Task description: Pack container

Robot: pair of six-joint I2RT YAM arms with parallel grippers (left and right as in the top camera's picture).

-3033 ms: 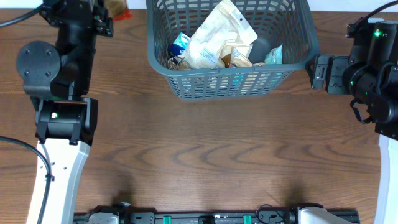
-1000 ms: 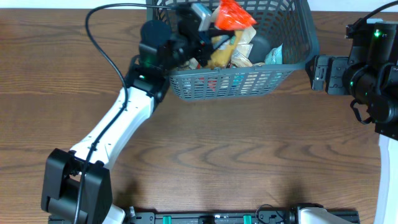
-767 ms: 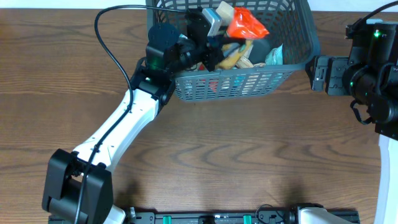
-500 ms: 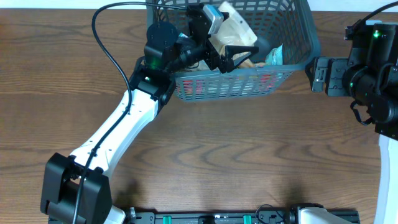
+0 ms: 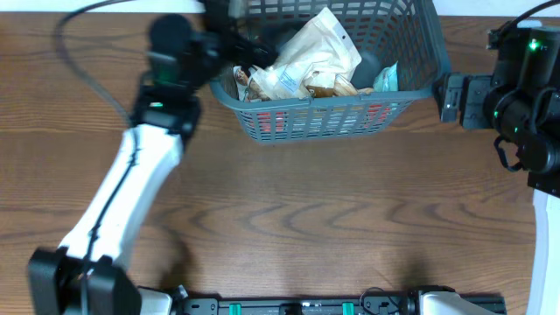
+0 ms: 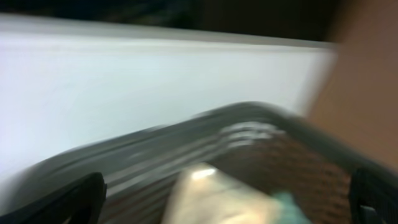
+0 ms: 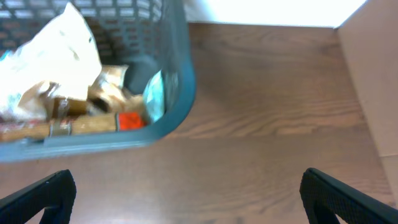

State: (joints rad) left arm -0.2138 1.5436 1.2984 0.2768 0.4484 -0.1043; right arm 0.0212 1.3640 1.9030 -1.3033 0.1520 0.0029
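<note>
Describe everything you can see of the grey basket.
The basket is dark grey plastic, rectangular with rounded corners and slotted lattice walls. It stands upright on the wooden table, its far side cut off by the frame. A large cream packet and smaller packets lie inside. The blurred left gripper is at its left rim.

The left claw has drawn back from above the container to its left rim, no longer holding the orange packet
</note>
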